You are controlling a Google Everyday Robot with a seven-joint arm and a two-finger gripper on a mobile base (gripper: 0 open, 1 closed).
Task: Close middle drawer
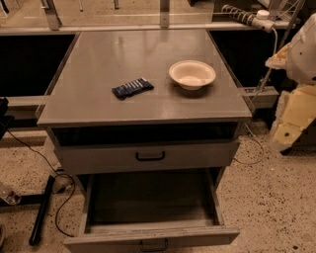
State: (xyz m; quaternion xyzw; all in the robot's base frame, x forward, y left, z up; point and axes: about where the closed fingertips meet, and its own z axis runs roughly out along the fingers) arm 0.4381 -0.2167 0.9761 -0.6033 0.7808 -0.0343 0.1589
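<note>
The middle drawer (148, 234) is pulled far out of the grey cabinet toward the camera. Its wide box stands open and looks empty inside. Its flat grey front is at the bottom edge of the view, with a small black bar handle (153, 244). Above it, a shorter drawer front (98, 158) with the same kind of handle sits slightly out, with a dark gap over it. My gripper (289, 126) hangs at the right edge of the view, beside the cabinet's right side. It is above the floor, well apart from the open drawer, and holds nothing that shows.
On the cabinet top (98, 74) lie a dark blue snack packet (132, 88) and a white bowl (192, 74). Cables and a black bar (42, 210) lie on the speckled floor at the left. Rails and a power strip (242, 15) run along the back.
</note>
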